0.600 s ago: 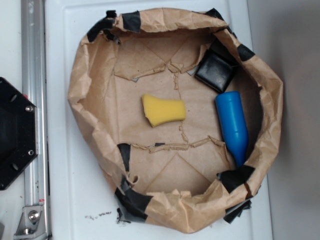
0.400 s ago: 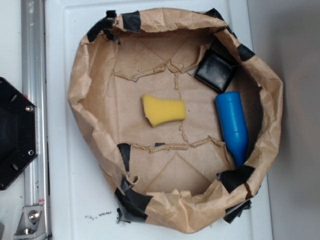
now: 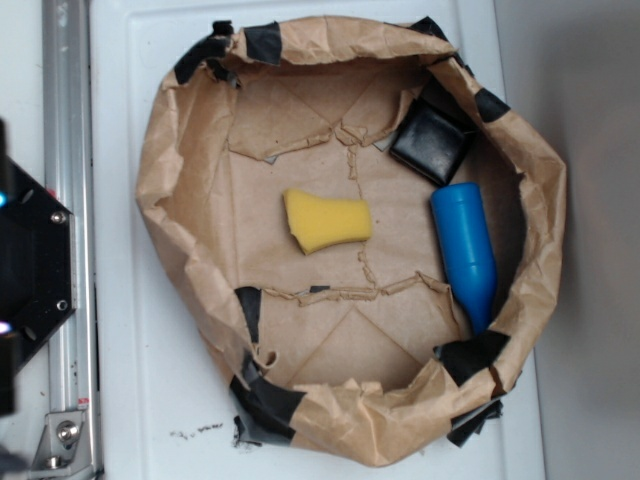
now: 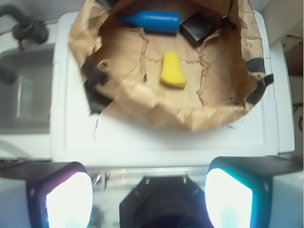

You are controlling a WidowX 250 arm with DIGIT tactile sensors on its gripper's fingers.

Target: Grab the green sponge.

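A paper bowl (image 3: 180, 200) is set on a table (image 3: 130, 380). Inside it, the sponge (image 3: 326, 221) is placed at the middle. The bottle (image 3: 466, 253) is laid to its right, with the block (image 3: 432, 143) just behind the bottle.

Cut off by the left edge of the exterior view: a dark, blurred part of the arm (image 3: 10, 270), shape unreadable. Gripper (image 4: 149, 194) only partly in frame at the bottom of the wrist view; two glaring fingertips (image 4: 69, 199) overexposed, surfaces washed out, lower ends cropped. Black square block (image 3: 432, 142) partly tucked under the folded wall of the paper basket (image 3: 160, 200) in the exterior view. Blue bottle (image 3: 465, 252) narrow end sunk in shadow against the basket wall. Black marks (image 3: 195, 432) near the tabletop's front edge too small to read. Wrist view soft throughout; basket top cropped by the upper edge.
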